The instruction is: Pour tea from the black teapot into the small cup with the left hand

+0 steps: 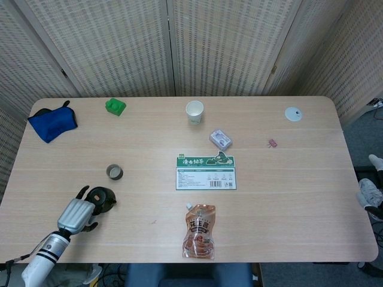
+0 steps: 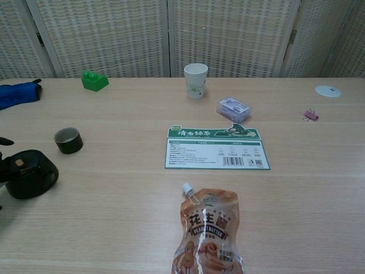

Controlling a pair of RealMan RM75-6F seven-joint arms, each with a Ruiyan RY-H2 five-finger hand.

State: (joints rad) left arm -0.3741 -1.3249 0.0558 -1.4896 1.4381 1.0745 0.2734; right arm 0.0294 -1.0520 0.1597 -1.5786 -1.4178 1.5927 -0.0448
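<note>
The black teapot (image 1: 102, 198) (image 2: 27, 174) stands upright on the table near its front left, lid on. Just behind it and a little to the right sits the small dark cup (image 1: 114, 172) (image 2: 68, 140), upright and apart from the pot. My left hand (image 1: 78, 214) is at the pot's left side with its fingers spread. One dark fingertip (image 2: 5, 141) sticks out at the left edge of the chest view, above the pot. I cannot see a firm grip on the pot. The right hand shows in neither view.
A peanut butter pouch (image 1: 199, 231), a green-and-white card (image 1: 206, 172), a small purple box (image 1: 220, 139), a paper cup (image 1: 194, 112), a green block (image 1: 115, 106), a blue cloth (image 1: 52, 122), a white disc (image 1: 293, 113) and a pink clip (image 1: 273, 143) lie on the table.
</note>
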